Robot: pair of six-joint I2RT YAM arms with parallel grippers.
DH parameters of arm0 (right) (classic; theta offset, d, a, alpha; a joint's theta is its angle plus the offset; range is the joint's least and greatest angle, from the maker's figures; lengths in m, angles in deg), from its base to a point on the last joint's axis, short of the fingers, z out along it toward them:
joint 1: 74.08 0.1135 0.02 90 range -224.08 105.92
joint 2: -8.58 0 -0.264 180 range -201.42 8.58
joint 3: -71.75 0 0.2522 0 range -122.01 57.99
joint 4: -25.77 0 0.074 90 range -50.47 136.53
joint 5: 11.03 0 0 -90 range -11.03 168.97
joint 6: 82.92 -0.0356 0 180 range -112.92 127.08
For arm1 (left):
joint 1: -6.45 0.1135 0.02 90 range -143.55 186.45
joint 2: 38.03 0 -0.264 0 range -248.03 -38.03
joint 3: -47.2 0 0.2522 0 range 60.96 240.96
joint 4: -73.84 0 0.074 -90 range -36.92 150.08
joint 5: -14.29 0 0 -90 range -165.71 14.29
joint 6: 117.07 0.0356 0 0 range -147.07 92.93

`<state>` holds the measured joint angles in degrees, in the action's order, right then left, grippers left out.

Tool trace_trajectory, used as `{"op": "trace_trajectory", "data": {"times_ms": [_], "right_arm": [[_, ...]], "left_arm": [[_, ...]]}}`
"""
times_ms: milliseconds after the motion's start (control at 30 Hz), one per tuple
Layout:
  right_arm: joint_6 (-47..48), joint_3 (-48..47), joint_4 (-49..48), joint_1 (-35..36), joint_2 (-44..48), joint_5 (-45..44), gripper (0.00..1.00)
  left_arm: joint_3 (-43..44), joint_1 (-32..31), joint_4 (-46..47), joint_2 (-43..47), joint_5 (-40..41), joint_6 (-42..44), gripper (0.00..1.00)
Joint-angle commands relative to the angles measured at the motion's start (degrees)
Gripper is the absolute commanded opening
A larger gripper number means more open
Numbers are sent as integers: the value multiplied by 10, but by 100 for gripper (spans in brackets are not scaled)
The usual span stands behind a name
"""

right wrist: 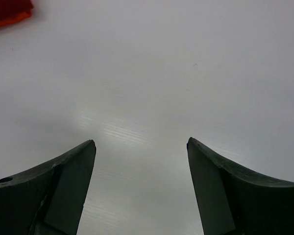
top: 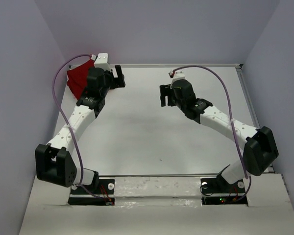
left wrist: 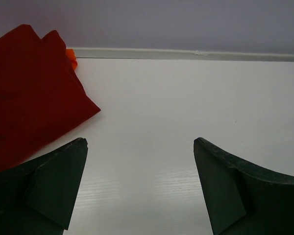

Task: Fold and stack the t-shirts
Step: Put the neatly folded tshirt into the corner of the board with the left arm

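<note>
The folded crimson red t-shirt (top: 78, 78) lies at the table's far left corner, partly hidden by my left arm. In the left wrist view it (left wrist: 29, 93) fills the left side, with a sliver of the orange t-shirt (left wrist: 71, 57) peeking out from under its far edge. The right wrist view shows a red and orange corner of the stack (right wrist: 10, 13) at top left. My left gripper (top: 118, 77) (left wrist: 140, 147) is open and empty, just right of the red shirt. My right gripper (top: 163, 95) (right wrist: 141, 144) is open and empty over bare table.
The white table (top: 147, 132) is enclosed by lilac walls at the back and both sides. A metal rail (top: 247, 98) runs along the right edge. Both arm bases sit at the near edge.
</note>
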<state>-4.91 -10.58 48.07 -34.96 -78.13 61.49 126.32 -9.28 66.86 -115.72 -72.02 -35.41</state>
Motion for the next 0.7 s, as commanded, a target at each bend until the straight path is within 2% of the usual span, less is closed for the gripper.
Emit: {"op": "trace_trajectory", "data": {"times_ms": [0, 67, 167, 233, 267, 400, 533, 667], "right_arm": [[13, -25, 6, -47, 3, -59, 81], [-7, -26, -8, -93, 0, -40, 82], [-18, -23, -26, -139, -8, -42, 84], [-15, -22, -31, -152, -20, -66, 87], [-11, -15, -35, -158, -22, -91, 91], [-1, -4, -48, -158, -29, -121, 94], [-1, 2, -44, -158, -49, -127, 94], [-2, 22, -56, -158, -50, -121, 89]], "left_arm": [[-7, -20, 10, -30, 5, 20, 99], [18, -20, -8, -44, 5, 3, 99], [3, -21, 7, -46, -13, -11, 99], [-6, -21, 19, -45, -26, -27, 99], [-8, -21, 26, -45, -30, -36, 99], [3, -21, 23, -64, -82, -54, 99], [-1, -21, 25, -54, -76, -43, 99], [-3, -20, 24, -49, -49, -29, 99]]}}
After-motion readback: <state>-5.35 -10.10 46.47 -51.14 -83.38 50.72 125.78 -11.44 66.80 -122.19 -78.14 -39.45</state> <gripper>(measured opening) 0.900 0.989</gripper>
